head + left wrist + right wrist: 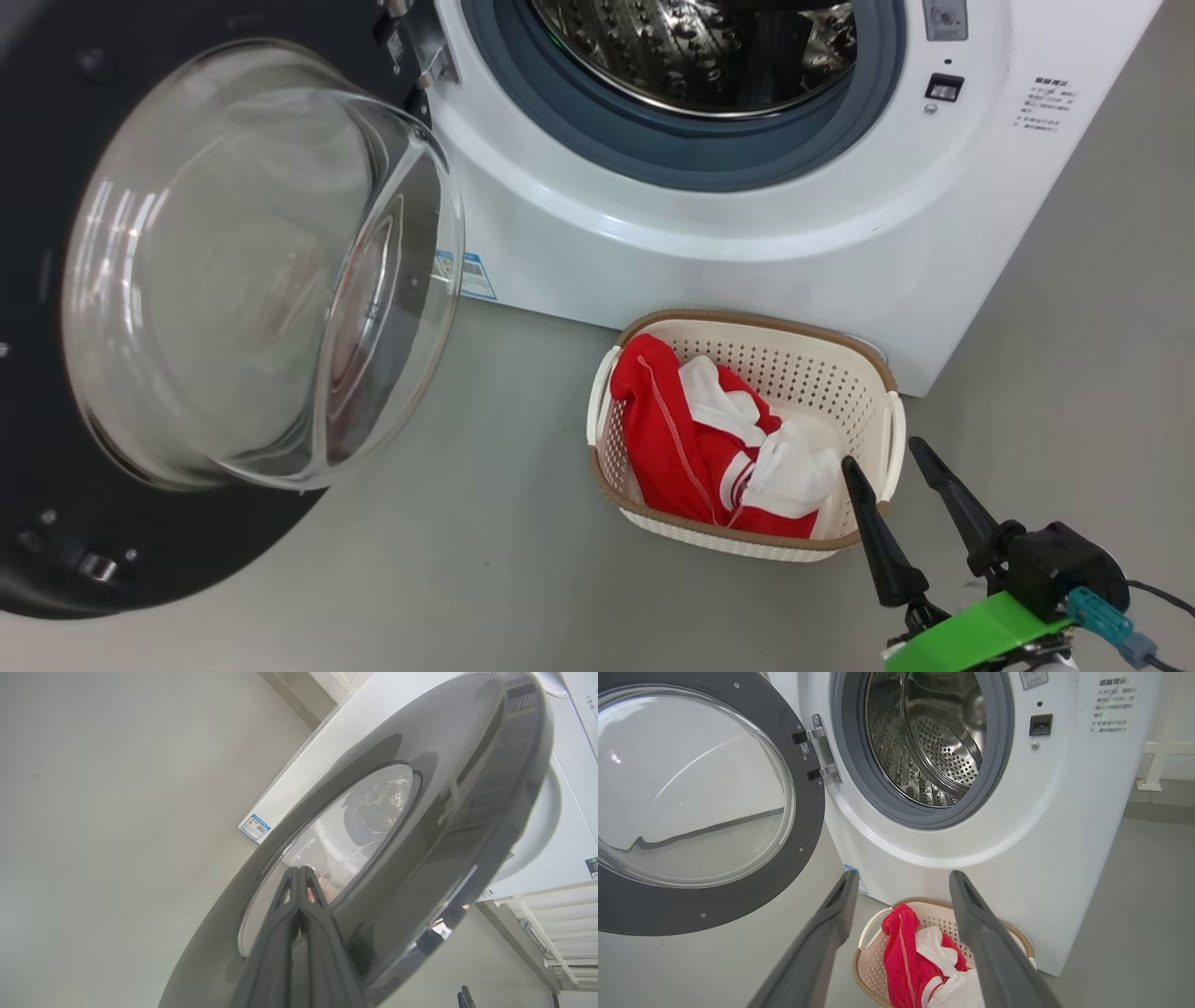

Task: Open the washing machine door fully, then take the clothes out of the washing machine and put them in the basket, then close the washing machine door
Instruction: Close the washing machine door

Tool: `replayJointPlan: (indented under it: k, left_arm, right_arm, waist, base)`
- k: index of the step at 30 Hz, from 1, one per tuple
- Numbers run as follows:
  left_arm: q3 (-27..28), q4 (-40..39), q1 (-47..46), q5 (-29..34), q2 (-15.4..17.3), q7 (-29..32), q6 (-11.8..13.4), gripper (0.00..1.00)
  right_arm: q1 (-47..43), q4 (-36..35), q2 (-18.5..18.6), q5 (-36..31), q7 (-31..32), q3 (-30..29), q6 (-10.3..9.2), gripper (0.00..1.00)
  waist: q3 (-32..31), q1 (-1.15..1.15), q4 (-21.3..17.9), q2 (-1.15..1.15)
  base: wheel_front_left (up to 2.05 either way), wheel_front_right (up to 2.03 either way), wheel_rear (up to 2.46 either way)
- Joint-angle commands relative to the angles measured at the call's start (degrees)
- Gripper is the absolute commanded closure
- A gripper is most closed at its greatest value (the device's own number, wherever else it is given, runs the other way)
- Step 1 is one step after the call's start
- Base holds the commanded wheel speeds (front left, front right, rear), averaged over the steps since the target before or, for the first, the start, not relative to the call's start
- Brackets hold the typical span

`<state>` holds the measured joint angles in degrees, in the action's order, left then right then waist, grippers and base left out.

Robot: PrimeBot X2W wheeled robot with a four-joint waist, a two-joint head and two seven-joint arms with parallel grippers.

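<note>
Right gripper (881, 450), spread and empty, hovers by the basket's (747, 322) right rim; left gripper (299, 870), pinched closed, faces the washing machine door (37, 523), across open floor (467, 523) from the basket.

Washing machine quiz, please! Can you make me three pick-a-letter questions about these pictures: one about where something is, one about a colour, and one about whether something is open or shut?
1. Where are the clothes?
A. inside the drum
B. in the basket
C. spread out on the floor

2. What colours are the clothes?
A. green and yellow
B. all blue
C. red and white

3. How is the washing machine door?
A. swung open
B. shut tight
C. lying flat on the floor

Answers:
1 B, because the clothes lie heaped inside the basket in front of the washing machine.
2 C, because the fabric is bright red with white panels.
3 A, because the door stands swung out to the side and the round opening is uncovered.
</note>
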<state>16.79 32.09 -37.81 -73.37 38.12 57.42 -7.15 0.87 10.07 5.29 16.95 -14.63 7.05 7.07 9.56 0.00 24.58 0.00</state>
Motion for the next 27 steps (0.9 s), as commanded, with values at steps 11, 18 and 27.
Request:
replayJointPlan:
  k: [11,18,27]
  left_arm:
    - [-0.7,-10.9,6.0,-4.7,2.4,3.2,-0.3,1.0]
    - [-2.7,-16.5,7.7,-7.1,1.8,3.9,-0.3,1.0]
    - [-6.7,-24.2,7.7,-9.9,0.0,3.6,-0.3,1.0]
  right_arm:
    - [-2.0,-2.2,-0.1,-2.1,-0.4,-0.1,0.42,0.0]
    - [-2.5,-2.3,-0.2,-1.7,-0.4,-0.8,0.42,0.0]
    - [-2.3,-2.6,-0.5,-1.6,-0.4,-1.7,0.42,0.0]
  waist:
    - [-1.7,0.0,-1.3,0.0]
    - [-1.8,0.0,-2.5,0.0]
    - [-1.3,0.0,-4.9,0.0]
  base:
    - [0.0,0.0,0.0]
    - [0.0,0.0,0.0]
    - [0.0,0.0,0.0]
